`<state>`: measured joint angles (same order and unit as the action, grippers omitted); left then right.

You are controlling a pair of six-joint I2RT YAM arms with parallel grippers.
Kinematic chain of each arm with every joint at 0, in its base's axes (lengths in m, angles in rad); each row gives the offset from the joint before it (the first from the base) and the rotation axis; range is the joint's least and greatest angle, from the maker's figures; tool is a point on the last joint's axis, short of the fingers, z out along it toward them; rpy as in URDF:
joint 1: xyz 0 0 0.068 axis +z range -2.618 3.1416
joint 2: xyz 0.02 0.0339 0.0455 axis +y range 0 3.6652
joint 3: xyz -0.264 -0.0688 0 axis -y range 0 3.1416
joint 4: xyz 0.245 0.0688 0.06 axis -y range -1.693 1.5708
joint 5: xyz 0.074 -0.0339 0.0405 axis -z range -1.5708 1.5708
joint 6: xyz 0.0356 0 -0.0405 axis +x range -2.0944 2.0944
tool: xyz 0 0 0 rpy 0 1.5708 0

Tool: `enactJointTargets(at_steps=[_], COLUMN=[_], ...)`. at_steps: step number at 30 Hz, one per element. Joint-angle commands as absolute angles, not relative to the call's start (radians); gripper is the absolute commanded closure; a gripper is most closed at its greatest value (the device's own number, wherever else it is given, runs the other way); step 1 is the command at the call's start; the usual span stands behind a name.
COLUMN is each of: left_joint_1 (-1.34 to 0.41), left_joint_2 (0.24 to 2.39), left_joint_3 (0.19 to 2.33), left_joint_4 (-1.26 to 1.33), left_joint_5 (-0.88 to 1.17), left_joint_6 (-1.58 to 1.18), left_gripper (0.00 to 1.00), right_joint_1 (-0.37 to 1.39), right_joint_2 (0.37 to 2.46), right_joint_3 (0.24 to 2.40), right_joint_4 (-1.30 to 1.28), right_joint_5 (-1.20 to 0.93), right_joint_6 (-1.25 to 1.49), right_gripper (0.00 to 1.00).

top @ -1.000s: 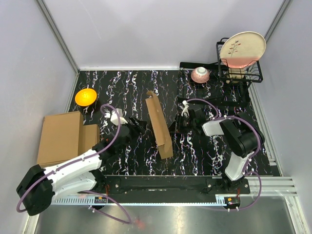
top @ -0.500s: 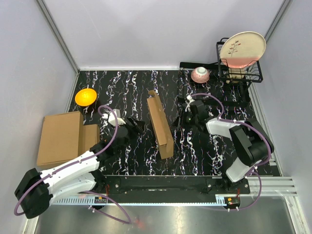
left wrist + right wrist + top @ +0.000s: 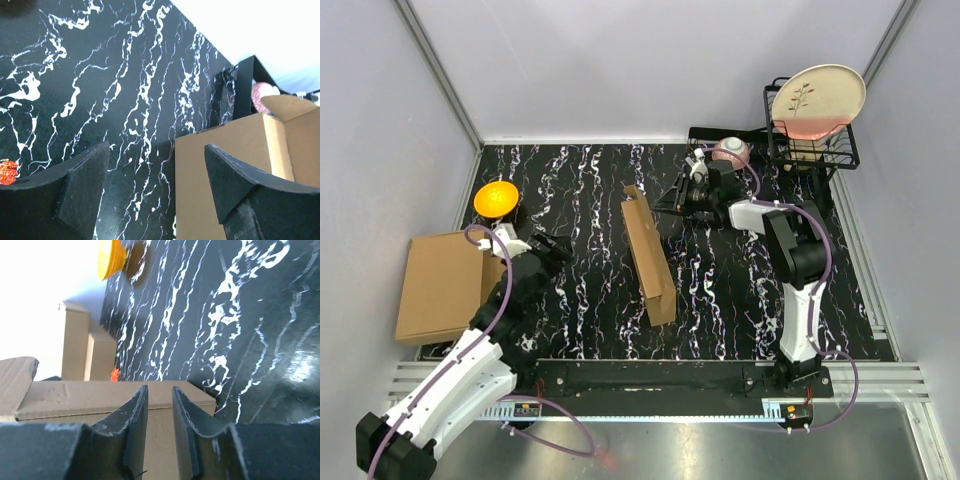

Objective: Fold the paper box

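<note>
The paper box (image 3: 648, 255) is a narrow brown cardboard shape standing on its long edge mid-table, with a flap raised at its far end. My left gripper (image 3: 560, 248) is open to the left of it, well apart from it. In the left wrist view the box (image 3: 225, 170) lies beyond the spread fingers (image 3: 85, 185), with nothing between them. My right gripper (image 3: 663, 207) points left at the box's far end. In the right wrist view its fingers (image 3: 135, 425) stand a narrow gap apart with nothing in it, and the box (image 3: 90, 395) is just beyond.
A stack of flat cardboard boxes (image 3: 445, 285) lies at the left edge, with an orange bowl (image 3: 496, 197) behind it. A pink bowl (image 3: 731, 152) sits on a black stand behind my right gripper. A wire rack holding a plate (image 3: 817, 100) fills the far right corner.
My left arm has drawn back leftward, away from the box, with its jaws a little wider. My right gripper has swung toward the far side, from beside the box's middle to its far end.
</note>
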<state>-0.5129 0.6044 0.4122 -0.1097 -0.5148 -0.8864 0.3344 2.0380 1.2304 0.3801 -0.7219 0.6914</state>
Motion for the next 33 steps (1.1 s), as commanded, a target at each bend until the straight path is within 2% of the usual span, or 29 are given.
enactJointTargets(at_steps=[1, 16, 21, 26, 29, 33], left_joint_1=[-0.499, -0.485, -0.485, -0.457, -0.419, -0.348], left_joint_2=[0.629, 0.687, 0.676, 0.726, 0.724, 0.71], left_joint_3=[0.437, 0.46, 0.495, 0.601, 0.614, 0.588], left_joint_4=[-0.14, -0.124, -0.241, -0.478, -0.522, -0.474], left_joint_5=[-0.443, -0.414, -0.544, -0.701, -0.704, -0.637], left_joint_6=[-0.87, -0.862, -0.928, -1.008, -1.054, -1.061], left_gripper=[0.2, 0.2, 0.19, 0.19, 0.18, 0.18], right_joint_1=[0.339, 0.463, 0.491, 0.506, 0.511, 0.526], right_joint_2=[2.123, 2.217, 2.22, 2.223, 2.226, 2.252], right_joint_3=[1.322, 1.332, 1.309, 1.267, 1.217, 1.171], right_joint_4=[0.445, 0.563, 0.58, 0.641, 0.734, 1.03], right_joint_5=[-0.966, -1.169, -1.225, -1.295, -1.327, -1.393], right_joint_6=[0.738, 0.813, 0.816, 0.851, 0.919, 1.098], right_gripper=[0.69, 0.68, 0.67, 0.64, 0.62, 0.59])
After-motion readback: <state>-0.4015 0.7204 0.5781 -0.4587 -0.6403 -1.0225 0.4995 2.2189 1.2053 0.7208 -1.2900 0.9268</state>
